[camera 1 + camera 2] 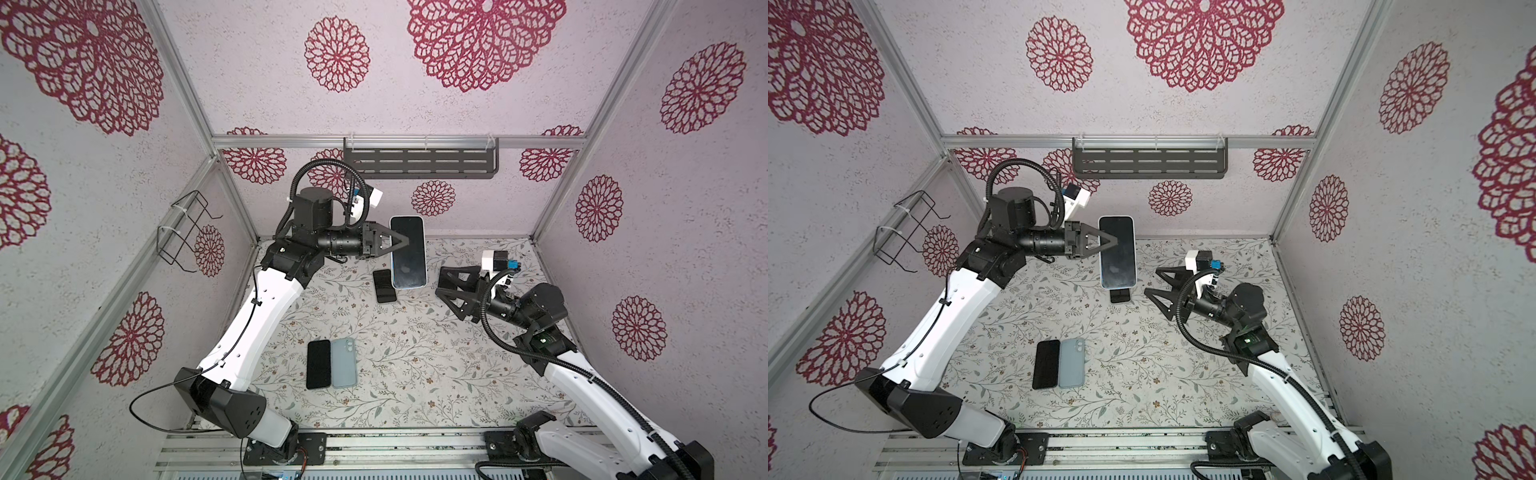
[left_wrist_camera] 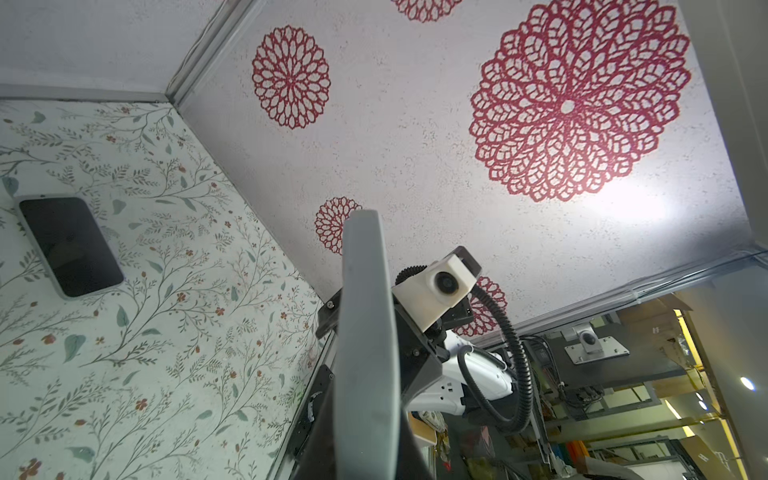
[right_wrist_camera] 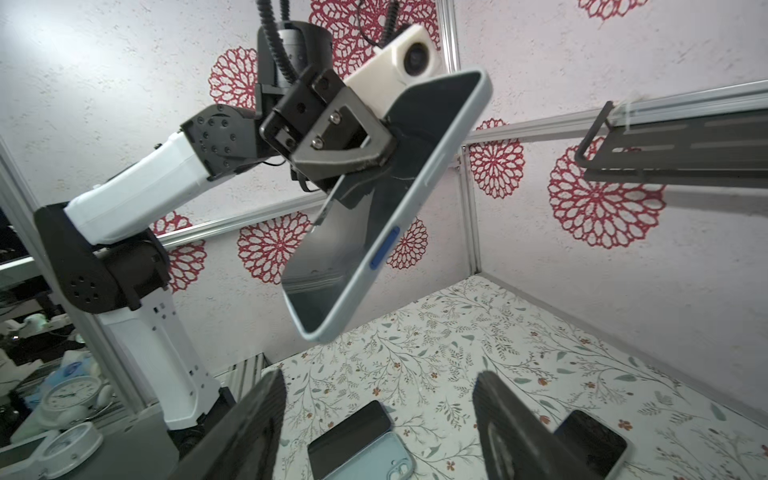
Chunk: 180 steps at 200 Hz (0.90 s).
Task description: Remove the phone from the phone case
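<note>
Both top views: left gripper (image 1: 405,242) clamped on the phone (image 1: 409,259), pinching it through its pale blue phone case (image 1: 424,249) at the left long edge, upper half. The pair sits just above the centre of the frame, screen up, long axis running up and down the picture. Right gripper (image 1: 444,284) right of centre, jaws apart, nothing between them, near the phone's lower end but not touching it. Just below the held phone a second phone (image 1: 384,286) lies on the floral table (image 1: 436,374); in a top view (image 1: 1120,296) it is partly hidden behind the held one. Lower centre: a black phone (image 1: 318,363) and a grey-blue case (image 1: 344,362) flat, side by side, touching. Left wrist view: phone case edge-on, a grey band (image 2: 365,353) rising from bottom centre; second phone (image 2: 70,245) at the left of the frame. Right wrist view: phone (image 3: 365,249) mid-frame, tilted, clear of the table, gripped upper centre by the left gripper (image 3: 384,153). The right gripper's fingers (image 3: 253,424) stand wide apart at the bottom edge, with the black phone (image 3: 353,428) and grey-blue case (image 3: 374,463) showing between them.
</note>
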### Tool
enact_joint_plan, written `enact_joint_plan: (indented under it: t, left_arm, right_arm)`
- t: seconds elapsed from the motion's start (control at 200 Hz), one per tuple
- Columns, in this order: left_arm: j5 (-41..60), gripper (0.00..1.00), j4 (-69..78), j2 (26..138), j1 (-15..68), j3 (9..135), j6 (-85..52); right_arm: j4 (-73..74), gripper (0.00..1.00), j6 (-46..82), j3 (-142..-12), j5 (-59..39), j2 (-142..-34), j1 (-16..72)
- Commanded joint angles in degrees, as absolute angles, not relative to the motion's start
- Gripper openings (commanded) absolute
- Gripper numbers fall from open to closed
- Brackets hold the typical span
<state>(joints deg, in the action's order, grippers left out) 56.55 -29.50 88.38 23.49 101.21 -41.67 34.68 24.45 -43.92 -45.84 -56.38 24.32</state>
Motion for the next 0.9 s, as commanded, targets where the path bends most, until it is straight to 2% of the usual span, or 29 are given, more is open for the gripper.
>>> enact_joint_plan:
  t: [0.0, 0.195, 0.666, 0.896]
  left_arm:
    - [59.88, 0.0, -27.26, 87.99, 23.94, 101.35, -38.81]
    - [61.23, 0.0, -25.81, 88.74, 24.95, 101.82, -38.77]
    - [60.65, 0.0, -26.81, 89.17, 26.21, 102.83, -36.74]
    - [59.67, 0.0, -26.82, 89.35, 26.23, 103.14, -36.48]
  right_arm:
    - [41.53, 0.72, 29.08, -46.29, -51.18, -56.86, 24.85]
    - [43.48, 0.67, 29.73, -45.75, -51.41, -58.65, 26.66]
    - [48.58, 0.45, 32.8, -44.98, -53.59, -60.85, 27.96]
    - [49.21, 0.4, 33.22, -43.75, -53.96, -60.46, 28.36]
